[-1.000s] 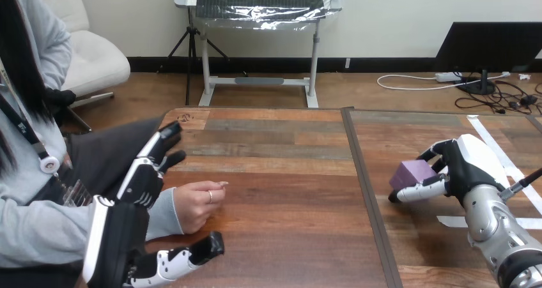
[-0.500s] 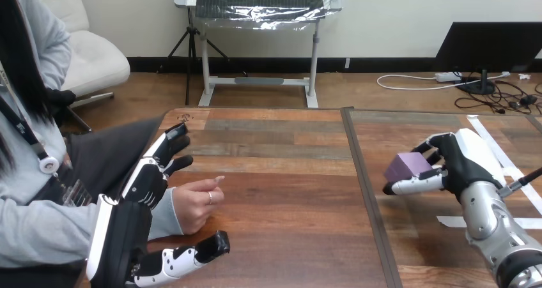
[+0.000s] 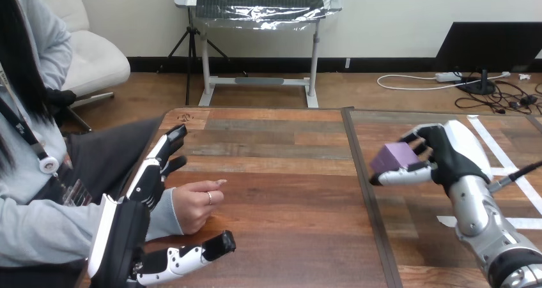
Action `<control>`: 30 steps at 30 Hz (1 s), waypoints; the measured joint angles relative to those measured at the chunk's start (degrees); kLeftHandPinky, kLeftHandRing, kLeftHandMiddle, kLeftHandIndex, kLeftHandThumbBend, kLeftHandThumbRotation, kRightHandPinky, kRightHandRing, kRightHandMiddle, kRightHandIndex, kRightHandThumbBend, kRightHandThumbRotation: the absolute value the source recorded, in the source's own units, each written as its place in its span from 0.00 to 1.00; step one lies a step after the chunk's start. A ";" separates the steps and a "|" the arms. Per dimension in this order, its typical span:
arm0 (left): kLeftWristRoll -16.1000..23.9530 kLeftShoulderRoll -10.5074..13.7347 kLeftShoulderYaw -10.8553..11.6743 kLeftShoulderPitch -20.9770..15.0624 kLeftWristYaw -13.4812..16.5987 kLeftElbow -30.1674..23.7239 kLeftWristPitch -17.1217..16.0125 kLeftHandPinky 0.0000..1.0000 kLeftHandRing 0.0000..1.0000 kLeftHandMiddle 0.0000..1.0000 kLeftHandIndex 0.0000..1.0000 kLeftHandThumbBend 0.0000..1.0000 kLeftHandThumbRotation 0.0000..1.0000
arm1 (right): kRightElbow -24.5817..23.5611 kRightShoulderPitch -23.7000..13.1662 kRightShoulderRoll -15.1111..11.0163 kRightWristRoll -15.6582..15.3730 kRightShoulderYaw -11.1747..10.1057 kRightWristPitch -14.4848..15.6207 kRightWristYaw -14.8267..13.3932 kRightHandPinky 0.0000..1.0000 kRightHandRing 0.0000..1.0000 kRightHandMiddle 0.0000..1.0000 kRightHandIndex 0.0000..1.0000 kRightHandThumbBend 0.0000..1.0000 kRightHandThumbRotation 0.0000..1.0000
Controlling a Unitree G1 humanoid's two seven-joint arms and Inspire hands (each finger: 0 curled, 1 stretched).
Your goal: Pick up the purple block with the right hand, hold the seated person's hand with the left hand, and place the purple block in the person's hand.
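I see my right hand (image 3: 455,152) clamped on the purple block (image 3: 395,156), over the right part of the table (image 3: 287,173). My left hand (image 3: 123,234) is spread apart at the near left, with fingers beyond and thumb before the person's hand (image 3: 193,205). I cannot tell if they touch.

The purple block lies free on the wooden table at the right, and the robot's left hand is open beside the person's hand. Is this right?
Not quite. In the head view the purple block is held in the right hand, fingers curled round it, not lying free on the wooden table. The left hand is indeed open beside the person's hand.
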 measured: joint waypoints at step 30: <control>21.85 3.78 4.97 -0.40 16.85 -1.24 10.40 0.84 0.90 0.90 0.88 1.00 0.46 | -5.65 0.30 2.56 2.56 -1.12 -3.98 1.39 0.06 0.11 0.18 0.22 0.39 0.00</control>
